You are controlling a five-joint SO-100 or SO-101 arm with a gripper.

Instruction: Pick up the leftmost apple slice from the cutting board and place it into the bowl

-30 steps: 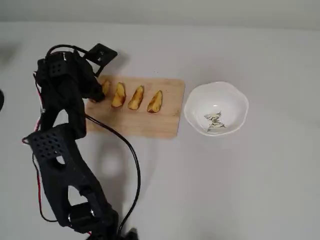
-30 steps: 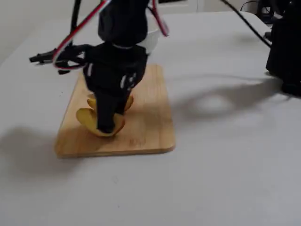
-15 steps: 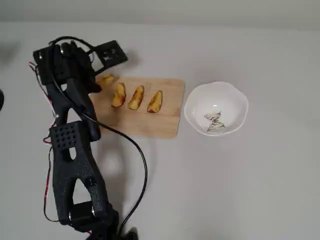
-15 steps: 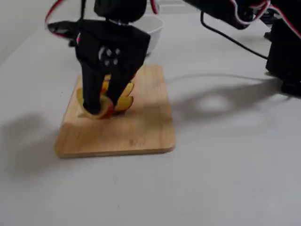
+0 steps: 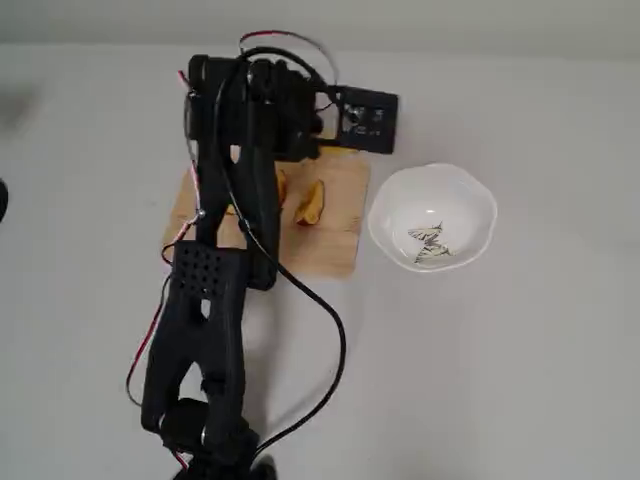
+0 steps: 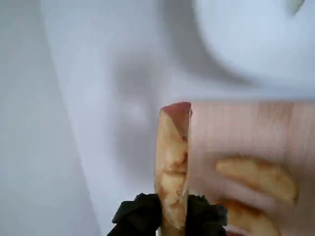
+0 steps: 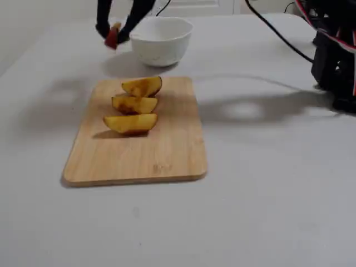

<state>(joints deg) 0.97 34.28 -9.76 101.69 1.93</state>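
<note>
Now the carry is under way: the fingers (image 6: 173,216) are clamped on the slice (image 6: 172,162), held above the board's (image 7: 167,144) far end, left of the bowl (image 7: 161,40). Next, swing right over the bowl and release.

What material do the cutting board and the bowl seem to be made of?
The cutting board looks like pale wood, perhaps bamboo: fine straight grain, matte finish. The bowl looks like glazed ceramic, though plastic is possible: smooth white surface, wavy rim.
</note>
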